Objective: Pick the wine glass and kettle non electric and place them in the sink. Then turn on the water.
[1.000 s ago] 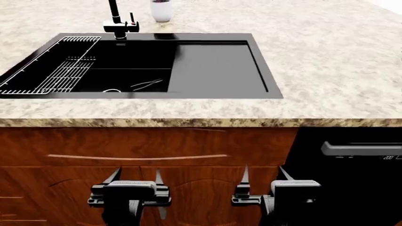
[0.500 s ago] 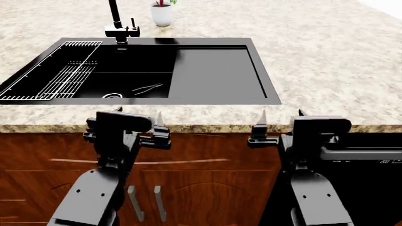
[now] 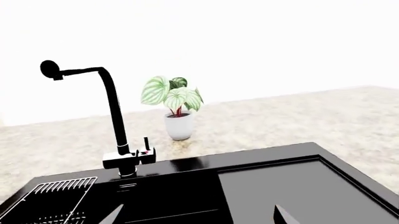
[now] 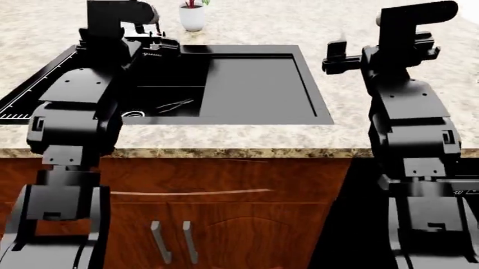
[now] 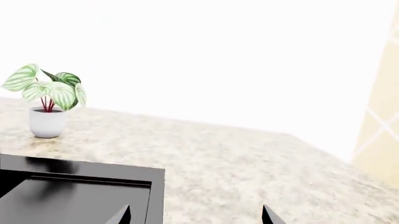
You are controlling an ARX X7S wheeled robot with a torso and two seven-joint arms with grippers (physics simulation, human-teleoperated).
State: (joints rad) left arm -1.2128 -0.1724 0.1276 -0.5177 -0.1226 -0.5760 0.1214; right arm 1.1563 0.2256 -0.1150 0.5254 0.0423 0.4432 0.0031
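Observation:
The black sink (image 4: 254,84) lies in the speckled stone counter, with a flat drainboard on its right half and a deeper basin on its left. My left gripper (image 3: 196,217) hangs open and empty over the sink (image 3: 281,186), facing the tall black tap (image 3: 115,116). Above the sink's right rim (image 5: 156,186) and the counter beside it, my right gripper (image 5: 196,215) is open too, nothing between its fingers. The wine glass and the kettle are out of view.
A white plant pot (image 3: 179,126) with green leaves stands on the counter behind the tap. A white wire rack (image 3: 62,196) lies at the sink's left end. A thin metal utensil (image 4: 174,104) and a round drain (image 4: 133,114) sit in the basin. Wooden cabinet doors (image 4: 224,213) are below.
Both arms have risen from below the counter's front edge to above the worktop. The left one is now over the sink and the right one at the sink's right rim.

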